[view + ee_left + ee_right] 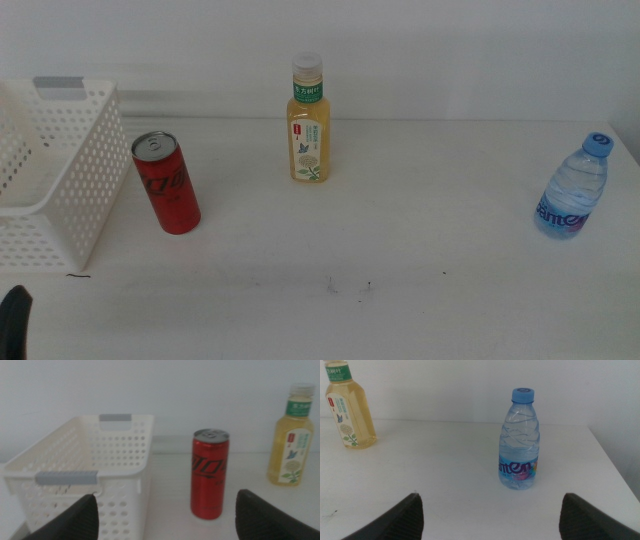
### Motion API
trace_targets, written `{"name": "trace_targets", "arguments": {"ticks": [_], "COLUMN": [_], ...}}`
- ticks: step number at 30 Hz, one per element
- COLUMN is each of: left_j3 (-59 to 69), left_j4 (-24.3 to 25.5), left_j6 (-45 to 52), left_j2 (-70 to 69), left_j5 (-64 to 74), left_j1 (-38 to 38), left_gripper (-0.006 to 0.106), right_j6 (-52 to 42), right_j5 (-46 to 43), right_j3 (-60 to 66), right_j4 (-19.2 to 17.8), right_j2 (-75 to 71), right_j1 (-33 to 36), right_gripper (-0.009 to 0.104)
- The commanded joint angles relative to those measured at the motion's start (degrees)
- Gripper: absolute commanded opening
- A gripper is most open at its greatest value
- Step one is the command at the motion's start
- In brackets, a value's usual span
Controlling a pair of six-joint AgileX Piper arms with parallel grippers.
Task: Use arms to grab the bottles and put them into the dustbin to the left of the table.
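Observation:
A slim red can (166,183) stands upright just right of the white perforated dustbin (55,175) at the table's left. A yellow tea bottle (309,120) stands at the back middle. A clear water bottle (572,188) with a blue cap stands at the far right. My left gripper (167,505) is open and empty, raised at the near left, facing the can (210,475) and dustbin (85,477). My right gripper (491,497) is open and empty, facing the water bottle (520,442). It is out of the middle view.
The white table (400,260) has a few small dark specks near its front middle. A dark tip of the left arm (15,320) shows at the bottom left corner. A white wall stands behind the table. The tea bottle shows in both wrist views (292,445) (347,410).

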Motion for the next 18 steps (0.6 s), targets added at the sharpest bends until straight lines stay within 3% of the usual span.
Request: {"name": "trace_targets", "arguments": {"ticks": [1, 6, 13, 18], "left_j3": [0.01, 0.01, 0.01, 0.01], "left_j4": [0.33, 1.20, -1.66, -3.21], "left_j6": [0.43, 1.35, 1.48, 1.48], "left_j2": [-0.09, 12.22, 37.75, 54.37], "left_j5": [-2.24, -13.83, -36.14, -53.57], "left_j1": [-1.37, -7.89, -16.71, -18.54], "left_gripper": [0.093, 0.093, 0.093, 0.093], "right_j6": [-0.30, -0.30, -0.30, -0.30], "right_j5": [-0.41, -0.41, -0.41, -0.41], "right_j3": [0.21, 0.21, 0.21, 0.21], "right_j4": [-0.21, -0.21, -0.21, -0.21], "right_j2": [-0.29, -0.29, -0.29, -0.29], "right_j1": [-0.27, -0.27, -0.27, -0.27], "right_gripper": [0.090, 0.090, 0.090, 0.090]}}
